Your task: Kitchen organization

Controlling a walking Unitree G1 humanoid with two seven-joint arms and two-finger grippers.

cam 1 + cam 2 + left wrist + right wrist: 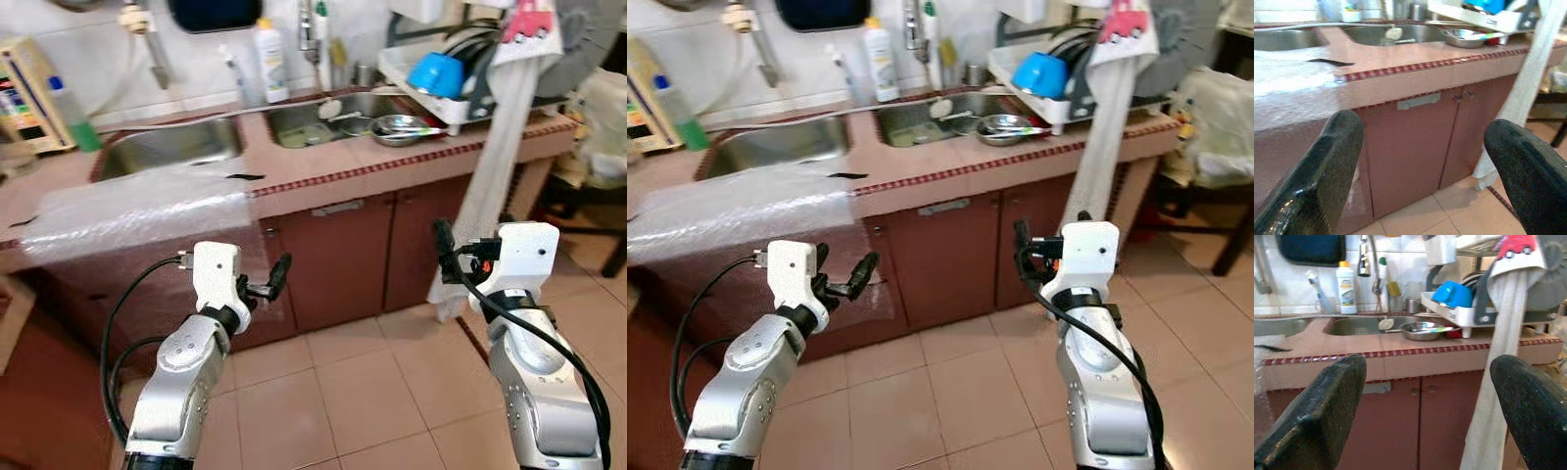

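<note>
A steel bowl (pixel 397 128) is sitting on the desk (pixel 323 162), close to its front edge and just beside the right-hand sink (pixel 313 122), with a colourful utensil lying across it. It is likely light, stiff and slippery, so its thin rim looks like the best place to take hold. Behind it, toward the desk's right end, a white dish rack (pixel 431 93) is holding a blue cup (pixel 436 73), and a pale towel (pixel 495 166) is hanging over the front edge. A sheet of clear bubble wrap (pixel 137 211) is covering the desk's left part beside the left sink (pixel 171 147). The left pincer (pixel 274 281) and right pincer (pixel 446 257) are hovering wide and empty, well short of the cabinet doors (pixel 343 255).
</note>
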